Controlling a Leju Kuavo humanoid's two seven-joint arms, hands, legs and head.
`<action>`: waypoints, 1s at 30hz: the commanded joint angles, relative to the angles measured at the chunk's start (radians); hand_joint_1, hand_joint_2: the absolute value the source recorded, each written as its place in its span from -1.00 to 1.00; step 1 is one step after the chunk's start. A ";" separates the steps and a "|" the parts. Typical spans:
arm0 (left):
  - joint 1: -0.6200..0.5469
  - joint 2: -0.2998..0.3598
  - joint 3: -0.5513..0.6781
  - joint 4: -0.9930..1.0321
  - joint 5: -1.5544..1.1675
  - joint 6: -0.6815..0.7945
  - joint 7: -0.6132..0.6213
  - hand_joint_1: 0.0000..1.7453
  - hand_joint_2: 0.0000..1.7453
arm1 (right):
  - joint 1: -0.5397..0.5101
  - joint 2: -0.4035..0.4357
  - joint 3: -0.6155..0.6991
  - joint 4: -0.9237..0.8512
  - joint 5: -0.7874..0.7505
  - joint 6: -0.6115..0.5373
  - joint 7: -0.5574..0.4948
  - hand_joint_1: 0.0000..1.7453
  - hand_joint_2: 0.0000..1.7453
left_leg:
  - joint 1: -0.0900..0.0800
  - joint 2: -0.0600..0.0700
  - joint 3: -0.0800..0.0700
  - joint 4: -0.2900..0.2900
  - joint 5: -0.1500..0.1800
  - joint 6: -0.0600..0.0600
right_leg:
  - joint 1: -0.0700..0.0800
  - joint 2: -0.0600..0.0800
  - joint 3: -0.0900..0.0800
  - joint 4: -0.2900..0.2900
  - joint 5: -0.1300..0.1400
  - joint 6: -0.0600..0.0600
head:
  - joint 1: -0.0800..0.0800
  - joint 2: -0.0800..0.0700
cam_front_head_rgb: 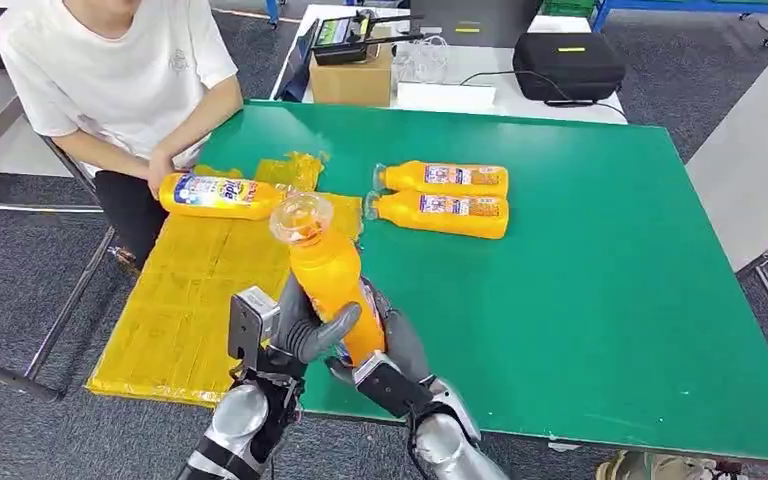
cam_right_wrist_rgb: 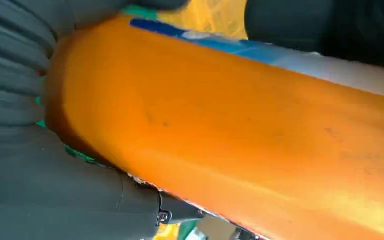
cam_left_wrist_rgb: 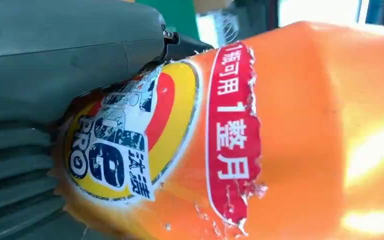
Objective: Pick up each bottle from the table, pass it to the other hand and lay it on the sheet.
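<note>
An orange bottle [cam_front_head_rgb: 326, 272] with a clear cap stands almost upright above the table's near edge, between both my hands. My left hand [cam_front_head_rgb: 298, 330] wraps its lower body from the left, thumb across the front. From the right, my right hand [cam_front_head_rgb: 392, 348] clasps the same lower part. In the left wrist view the torn label and orange body [cam_left_wrist_rgb: 305, 125] press against my left hand [cam_left_wrist_rgb: 55, 60]. The right wrist view has the bottle [cam_right_wrist_rgb: 230, 130] lying across my right hand [cam_right_wrist_rgb: 20, 175]. Two more orange bottles [cam_front_head_rgb: 445, 179] [cam_front_head_rgb: 440, 214] lie side by side mid-table. The yellow sheet [cam_front_head_rgb: 185, 310] lies to the left.
A person in a white shirt sits at the far left, one hand [cam_front_head_rgb: 159, 170] by another orange bottle [cam_front_head_rgb: 215, 195] lying on the sheet's far end. The green table [cam_front_head_rgb: 610, 300] stretches right. A cardboard box [cam_front_head_rgb: 352, 78] and a black case [cam_front_head_rgb: 568, 63] stand behind it.
</note>
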 commanded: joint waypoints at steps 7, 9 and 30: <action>-0.085 0.034 -0.020 0.099 0.112 -0.057 0.087 1.00 1.00 | 0.006 -0.026 -0.060 -0.019 -0.070 -0.079 -0.022 -1.00 -1.00 | 0.001 -0.004 0.001 -0.002 0.001 0.003 | 0.002 -0.003 0.003 -0.003 0.001 -0.006 | 0.000 0.000; -0.092 0.045 -0.020 0.092 0.021 0.040 0.055 1.00 1.00 | 0.014 -0.027 -0.078 -0.041 -0.084 -0.070 -0.026 -1.00 -1.00 | 0.000 -0.002 0.000 -0.001 0.000 0.002 | 0.000 -0.002 0.001 -0.001 0.000 -0.003 | 0.000 0.000; -0.269 0.164 0.195 0.442 -1.063 0.631 0.158 1.00 1.00 | 0.089 -0.011 -0.162 -0.063 -0.062 -0.073 -0.023 -1.00 -1.00 | 0.001 -0.002 0.002 -0.002 0.001 0.002 | 0.002 -0.002 0.003 -0.002 0.001 -0.005 | 0.000 0.000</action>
